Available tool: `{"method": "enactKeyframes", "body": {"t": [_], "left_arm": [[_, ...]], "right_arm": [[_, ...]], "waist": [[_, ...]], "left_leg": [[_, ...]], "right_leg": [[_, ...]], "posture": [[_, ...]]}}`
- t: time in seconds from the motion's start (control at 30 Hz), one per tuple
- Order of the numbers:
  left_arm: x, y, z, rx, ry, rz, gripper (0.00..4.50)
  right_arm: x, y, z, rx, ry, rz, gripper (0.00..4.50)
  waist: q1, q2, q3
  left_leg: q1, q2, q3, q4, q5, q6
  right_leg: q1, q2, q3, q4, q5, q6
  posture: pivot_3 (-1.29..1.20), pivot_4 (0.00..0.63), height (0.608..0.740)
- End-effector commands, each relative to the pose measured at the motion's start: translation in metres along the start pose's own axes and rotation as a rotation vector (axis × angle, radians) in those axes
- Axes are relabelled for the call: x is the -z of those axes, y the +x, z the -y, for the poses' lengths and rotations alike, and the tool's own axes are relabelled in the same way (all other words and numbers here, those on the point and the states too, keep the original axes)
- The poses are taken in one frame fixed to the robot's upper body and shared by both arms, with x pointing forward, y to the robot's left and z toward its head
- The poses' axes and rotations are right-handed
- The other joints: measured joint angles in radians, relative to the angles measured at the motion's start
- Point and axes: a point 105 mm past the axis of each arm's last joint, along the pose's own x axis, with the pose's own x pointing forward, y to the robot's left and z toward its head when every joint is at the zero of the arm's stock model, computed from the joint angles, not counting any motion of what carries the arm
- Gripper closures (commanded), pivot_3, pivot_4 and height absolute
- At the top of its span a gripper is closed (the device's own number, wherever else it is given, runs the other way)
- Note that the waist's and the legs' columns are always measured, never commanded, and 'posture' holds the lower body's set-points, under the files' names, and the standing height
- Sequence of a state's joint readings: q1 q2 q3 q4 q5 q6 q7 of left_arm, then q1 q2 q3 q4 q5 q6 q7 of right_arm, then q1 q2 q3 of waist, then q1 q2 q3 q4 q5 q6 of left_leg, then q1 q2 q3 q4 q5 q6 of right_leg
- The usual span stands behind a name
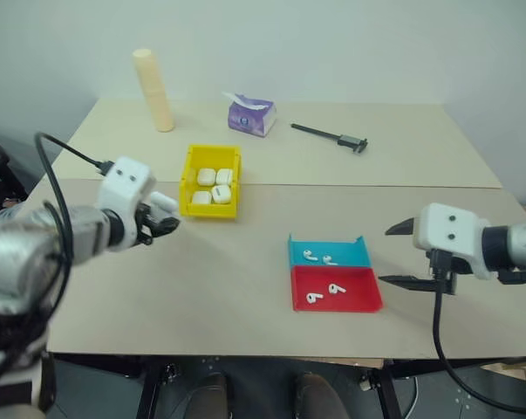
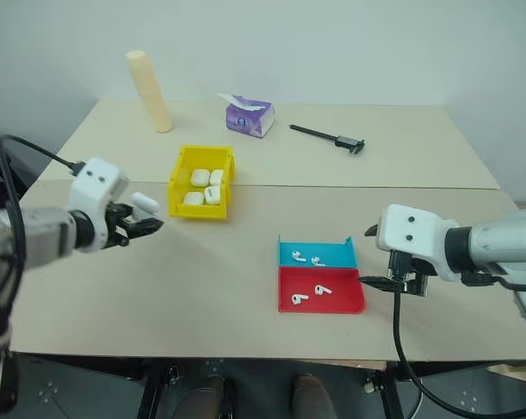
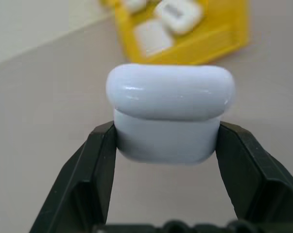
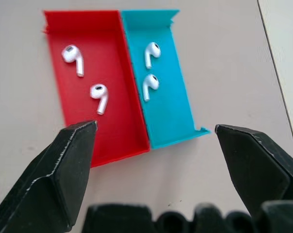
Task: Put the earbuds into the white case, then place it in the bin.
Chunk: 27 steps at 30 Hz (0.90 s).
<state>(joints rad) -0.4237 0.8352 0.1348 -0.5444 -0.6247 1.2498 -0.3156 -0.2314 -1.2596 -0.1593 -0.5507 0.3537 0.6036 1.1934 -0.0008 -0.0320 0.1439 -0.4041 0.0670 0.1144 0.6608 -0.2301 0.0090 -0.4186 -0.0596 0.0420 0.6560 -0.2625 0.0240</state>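
the left arm reaches forward over the table's left side, its wrist angled a little downward, and the left gripper pinches a white case by its sides, lid closed, held above the table just beside the yellow bin, which holds four more cases. the right arm comes in from the right, tilted down toward the table, and the right gripper has its fingers spread wide with nothing between them, just beside the red tray and the blue tray, each with two earbuds lying loose in it
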Motion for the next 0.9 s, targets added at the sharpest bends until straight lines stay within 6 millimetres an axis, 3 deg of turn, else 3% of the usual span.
{"method": "enactKeyframes", "body": {"t": [0.03,0.17,0.27,0.4,0.67,0.83,0.9], "left_arm": [[-0.041,-0.017,0.031,0.093,0.2,0.477,1.73],[-0.034,-0.01,0.056,0.126,0.335,0.765,1.73],[-0.026,-0.002,0.075,0.223,0.329,0.842,1.73],[-0.015,-0.008,0.091,0.326,0.232,0.987,1.73],[0.013,-0.009,0.105,0.524,0.159,0.927,1.73],[0.022,-0.013,0.107,0.571,0.166,0.913,1.73],[0.026,-0.009,0.107,0.565,0.193,0.89,1.73]], "right_arm": [[-0.009,-0.002,0.001,-0.033,-0.04,-0.037,0.0],[-0.016,0.01,0.005,-0.059,0.016,-0.062,0.0],[-0.023,0.019,-0.001,-0.11,0.006,-0.075,0.0],[-0.026,0.035,-0.005,-0.123,-0.018,-0.103,0.0],[-0.031,0.054,-0.02,-0.184,-0.021,-0.163,0.0],[-0.033,0.062,-0.027,-0.193,-0.034,-0.177,1.28],[-0.031,0.068,-0.028,-0.186,-0.039,-0.191,1.28]], "waist": [[-0.002,0.0,0.0],[0.002,0.001,-0.001],[0.01,0.003,-0.002],[0.009,0.004,-0.003],[0.002,0.006,-0.004],[0.0,0.006,-0.004],[-0.003,0.006,-0.004]], "left_leg": [[0.0,0.0,0.0,0.0,0.0,0.0],[0.0,0.0,0.001,0.0,0.0,0.0],[-0.001,0.0,0.002,0.0,0.0,0.001],[-0.004,0.0,0.002,0.001,-0.002,0.004],[-0.003,0.001,0.001,0.002,-0.003,0.005],[-0.003,0.001,0.001,0.003,-0.003,0.005],[-0.003,0.001,0.001,0.003,-0.003,0.005]], "right_leg": [[0.001,0.0,0.0,0.0,0.0,0.0],[0.001,-0.001,0.0,-0.001,0.0,-0.001],[0.0,0.0,0.0,-0.002,0.0,-0.001],[-0.003,-0.001,0.0,-0.003,0.0,0.0],[-0.003,0.0,0.0,0.0,0.0,0.0],[-0.003,0.0,0.0,-0.001,0.0,0.0],[-0.003,0.0,0.0,-0.001,0.0,0.0]], "posture": [[0.0,0.15,0.74],[0.0,0.15,0.74],[0.0,0.15,0.74],[0.0,0.15,0.74],[0.0,0.15,0.74],[0.0,0.15,0.74],[0.0,0.15,0.74]]}}
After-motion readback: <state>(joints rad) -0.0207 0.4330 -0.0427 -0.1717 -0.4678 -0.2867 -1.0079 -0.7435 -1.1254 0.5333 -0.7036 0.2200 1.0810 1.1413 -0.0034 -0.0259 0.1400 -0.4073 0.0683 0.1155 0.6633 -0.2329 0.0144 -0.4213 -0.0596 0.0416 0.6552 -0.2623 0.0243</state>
